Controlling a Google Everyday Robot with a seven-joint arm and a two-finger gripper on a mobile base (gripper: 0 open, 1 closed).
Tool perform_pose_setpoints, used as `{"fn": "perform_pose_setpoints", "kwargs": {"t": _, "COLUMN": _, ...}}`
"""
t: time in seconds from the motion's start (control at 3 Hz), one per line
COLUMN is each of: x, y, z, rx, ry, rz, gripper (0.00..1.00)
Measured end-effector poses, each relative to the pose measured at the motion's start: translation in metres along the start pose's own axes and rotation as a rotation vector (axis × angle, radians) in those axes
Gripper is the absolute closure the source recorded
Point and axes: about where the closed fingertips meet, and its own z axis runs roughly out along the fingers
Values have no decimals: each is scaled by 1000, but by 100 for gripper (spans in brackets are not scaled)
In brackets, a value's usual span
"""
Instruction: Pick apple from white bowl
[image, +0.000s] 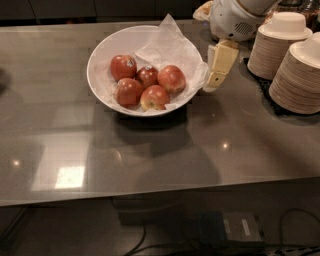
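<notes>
The gripper hangs just beside the white bowl, outside its rim at 3 o'clock. It is spread wide open. The apple lies in the bowl's right part, at 9 o'clock from the gripper.

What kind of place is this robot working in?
Likely an office kitchenette or café counter: a grey countertop holds a white bowl of apples, with tall stacks of disposable bowls beside it. The gripper hangs just beside the bowl's rim.
</notes>
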Motion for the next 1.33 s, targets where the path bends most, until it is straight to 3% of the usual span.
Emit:
{"fn": "perform_pose_setpoints", "kwargs": {"t": 0.67, "x": -4, "y": -16, "z": 28, "rx": -6, "ry": -50, "rz": -87, "gripper": 17}}
{"fn": "perform_pose_setpoints", "kwargs": {"t": 1.0, "x": -9, "y": -20, "z": 36, "rx": -13, "ry": -71, "rz": -110, "gripper": 35}}
{"fn": "perform_pose_setpoints", "kwargs": {"t": 1.33, "x": -16, "y": -25, "z": 39, "rx": -17, "ry": -88, "rz": -130, "gripper": 40}}
